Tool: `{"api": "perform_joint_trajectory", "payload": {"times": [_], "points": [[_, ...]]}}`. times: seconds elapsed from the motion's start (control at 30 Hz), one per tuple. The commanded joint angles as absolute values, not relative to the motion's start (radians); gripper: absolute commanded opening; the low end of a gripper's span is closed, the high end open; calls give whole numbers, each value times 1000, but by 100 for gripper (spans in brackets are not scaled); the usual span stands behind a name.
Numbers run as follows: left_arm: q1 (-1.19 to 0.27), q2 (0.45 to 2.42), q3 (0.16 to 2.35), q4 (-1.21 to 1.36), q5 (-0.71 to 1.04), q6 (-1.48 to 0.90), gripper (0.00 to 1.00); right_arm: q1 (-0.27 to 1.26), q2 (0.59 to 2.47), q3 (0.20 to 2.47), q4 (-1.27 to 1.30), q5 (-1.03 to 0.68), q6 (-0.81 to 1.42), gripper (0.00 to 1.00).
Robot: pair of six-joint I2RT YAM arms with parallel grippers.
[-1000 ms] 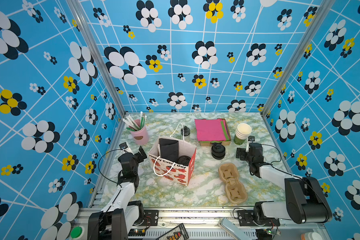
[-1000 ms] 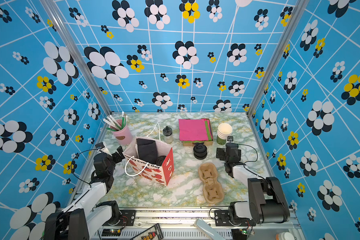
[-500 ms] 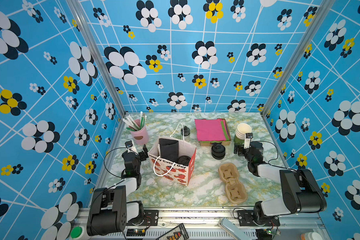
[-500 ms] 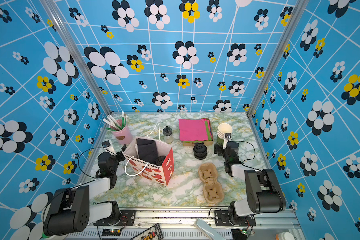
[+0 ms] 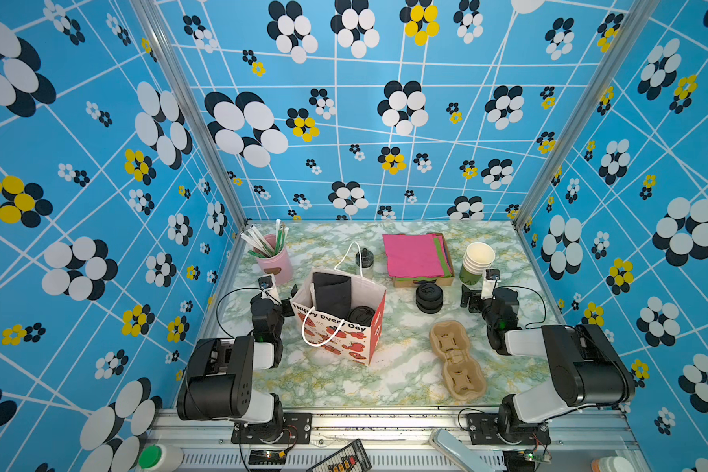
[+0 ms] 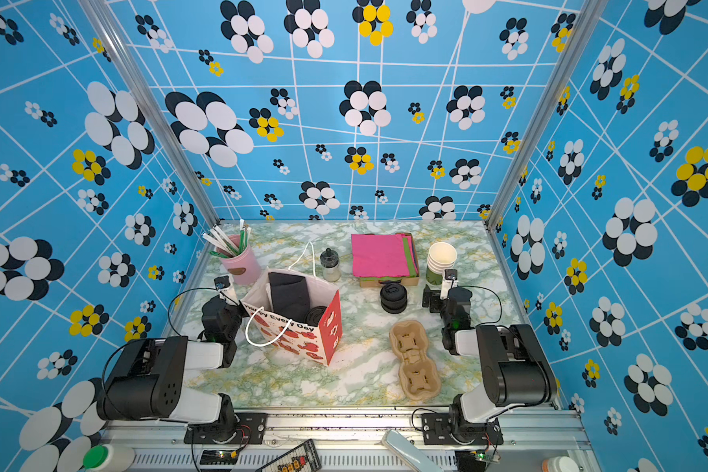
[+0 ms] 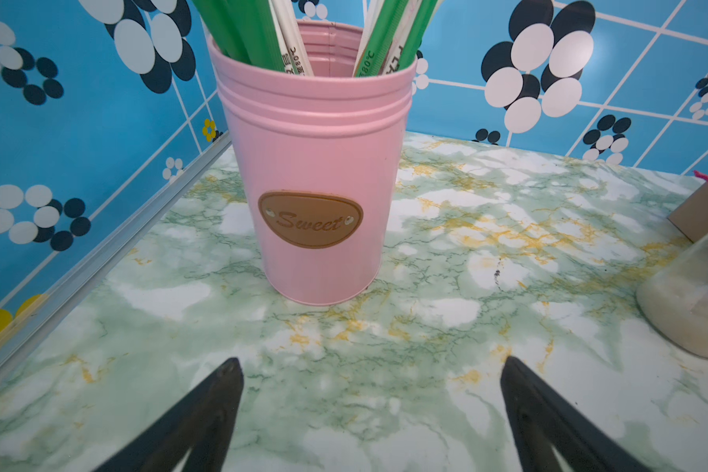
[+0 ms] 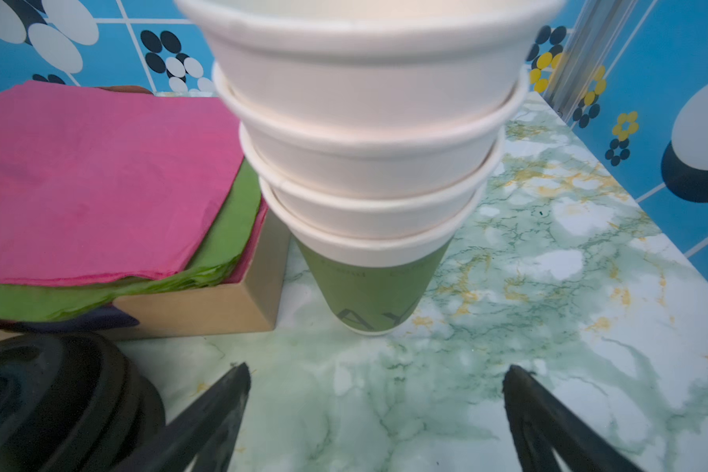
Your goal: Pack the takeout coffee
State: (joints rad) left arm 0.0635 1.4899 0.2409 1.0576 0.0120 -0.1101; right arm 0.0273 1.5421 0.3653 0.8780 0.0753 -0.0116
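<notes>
The takeout coffee (image 5: 360, 315) (image 6: 314, 315) stands inside the white and red gift bag (image 5: 344, 339) (image 6: 299, 335). Only its round black lid shows; the bag's wall hides the cup body. A dark folded item (image 5: 332, 294) sits in the bag beside it. My left gripper (image 5: 281, 293) (image 6: 232, 296) (image 7: 368, 367) is open and empty, low over the table left of the bag, facing the pink straw tin (image 7: 315, 184). My right gripper (image 5: 477, 295) (image 6: 438, 294) (image 8: 377, 372) is open and empty, just in front of the stack of lidless cups (image 8: 368, 163).
A stack of black lids (image 5: 428, 297) (image 8: 58, 400) stands left of the right gripper. Pink and green napkins (image 5: 413, 255) lie in a cardboard box at the back. A pulp cup carrier (image 5: 456, 359) lies at the front right. A sugar jar (image 5: 364, 261) (image 7: 691, 294) stands behind the bag.
Both arms have shifted, their elbows moving away from the front edge toward the table. The grippers have stayed open and low, each shifting slightly inward. The bag and its contents have not moved.
</notes>
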Motion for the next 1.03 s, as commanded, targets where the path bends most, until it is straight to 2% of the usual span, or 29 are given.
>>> {"api": "perform_joint_trajectory", "payload": {"times": [0.0, 0.23, 1.0], "points": [[45, 1557, 268, 1149, 35, -70, 99, 20, 1538, 372, 914, 64, -3, 99], [15, 1543, 363, 947, -4, -47, 99, 21, 1539, 385, 891, 117, 14, 99], [-24, 1545, 379, 918, -47, -11, 99, 20, 1537, 393, 873, 142, 24, 99]]}}
